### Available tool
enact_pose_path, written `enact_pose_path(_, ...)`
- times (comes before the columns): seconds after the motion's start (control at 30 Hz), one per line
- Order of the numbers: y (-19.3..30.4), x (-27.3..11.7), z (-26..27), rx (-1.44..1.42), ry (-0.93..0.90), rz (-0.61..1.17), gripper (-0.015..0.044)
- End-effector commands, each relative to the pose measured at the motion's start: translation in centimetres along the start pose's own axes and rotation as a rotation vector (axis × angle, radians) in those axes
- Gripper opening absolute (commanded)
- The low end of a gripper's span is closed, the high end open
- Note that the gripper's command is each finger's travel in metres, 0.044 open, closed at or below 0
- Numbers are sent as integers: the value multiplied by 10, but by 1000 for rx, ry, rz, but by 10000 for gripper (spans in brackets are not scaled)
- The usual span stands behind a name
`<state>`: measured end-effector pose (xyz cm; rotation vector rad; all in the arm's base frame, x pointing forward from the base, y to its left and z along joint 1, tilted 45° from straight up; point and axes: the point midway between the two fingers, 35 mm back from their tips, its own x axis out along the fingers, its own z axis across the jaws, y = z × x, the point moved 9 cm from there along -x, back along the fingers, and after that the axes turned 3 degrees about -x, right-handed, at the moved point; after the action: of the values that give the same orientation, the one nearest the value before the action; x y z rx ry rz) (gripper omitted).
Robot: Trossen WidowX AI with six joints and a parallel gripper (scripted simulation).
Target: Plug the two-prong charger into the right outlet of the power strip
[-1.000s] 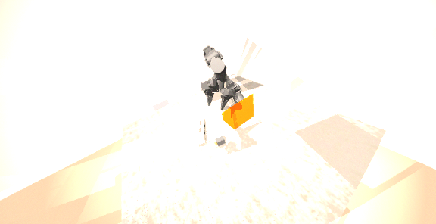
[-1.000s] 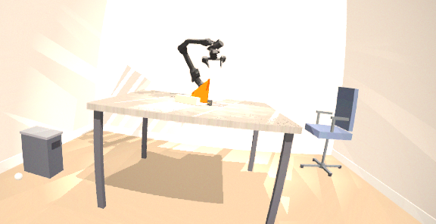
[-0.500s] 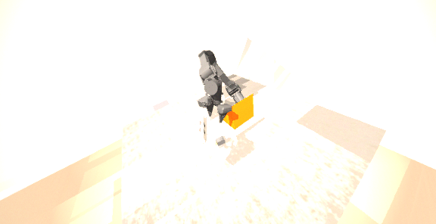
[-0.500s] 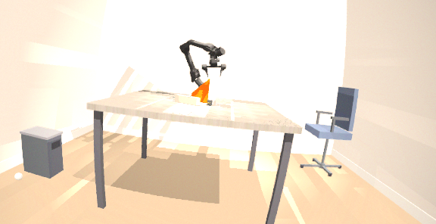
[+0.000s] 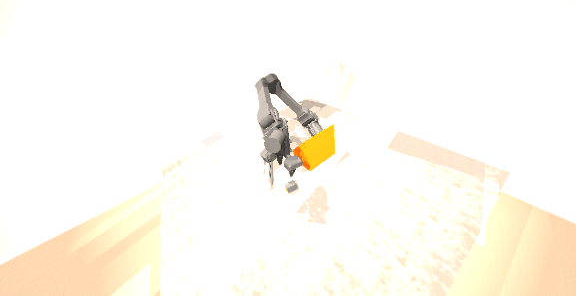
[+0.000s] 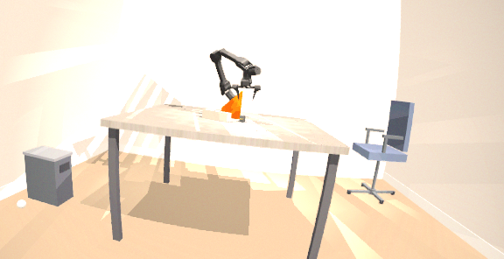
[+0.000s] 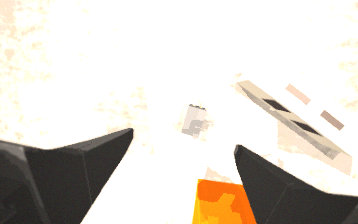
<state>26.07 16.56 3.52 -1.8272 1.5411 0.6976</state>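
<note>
The small grey charger point(image 5: 291, 186) point(image 6: 242, 118) point(image 7: 194, 120) lies on the table; small dark and yellowish details show at its upper end in the wrist view, too blurred to tell as prongs. The pale power strip point(image 5: 271, 174) point(image 6: 214, 115) point(image 7: 289, 116) lies to the right of the charger in the wrist view, set diagonally, with two dark patches on its face; shutter details cannot be made out. My gripper point(image 5: 285, 168) point(image 6: 247, 98) point(image 7: 183, 140) is open and empty, pointing down above the charger, which shows beyond and between the fingertips in the wrist view.
An orange-yellow wedge-like block point(image 5: 320, 148) point(image 6: 234, 107) point(image 7: 222, 197) stands close beside the charger, near the arm's base and the right finger in the wrist view. The table point(image 6: 219, 138) is strongly overexposed. A bin point(image 6: 48, 177) and a chair point(image 6: 381, 150) stand on the floor.
</note>
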Motion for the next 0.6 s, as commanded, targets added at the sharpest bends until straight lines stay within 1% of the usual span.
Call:
enact_pose_path(0.0, -4, 15, -2, 34, 9, 46, 440)
enact_pose_path(0.4, -4, 70, -5, 126, 61, 207, 440)
enact_pose_path(0.57, -5, 73, -7, 131, 64, 216, 440)
